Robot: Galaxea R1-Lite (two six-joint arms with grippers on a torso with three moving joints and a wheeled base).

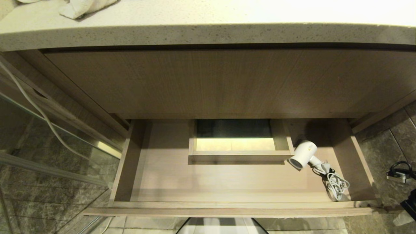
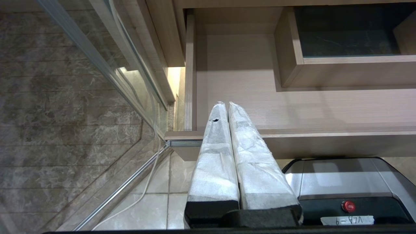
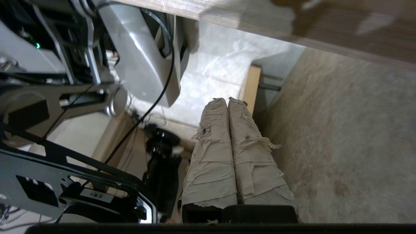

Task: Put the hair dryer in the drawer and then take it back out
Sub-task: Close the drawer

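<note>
1 hair dryer [image 1: 303, 154] lies in 1 open drawer [image 1: 227, 204].
Beside the boxed cut-out [image 1: 240, 157]; left gripper [image 2: 226, 105] and right gripper [image 3: 227, 101] both pressed together, empty.

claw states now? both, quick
Left claw: closed, holding nothing, parked over the open drawer's front edge.
Right claw: closed, holding nothing, low beside the drawer; the hair dryer lies inside the drawer.
</note>
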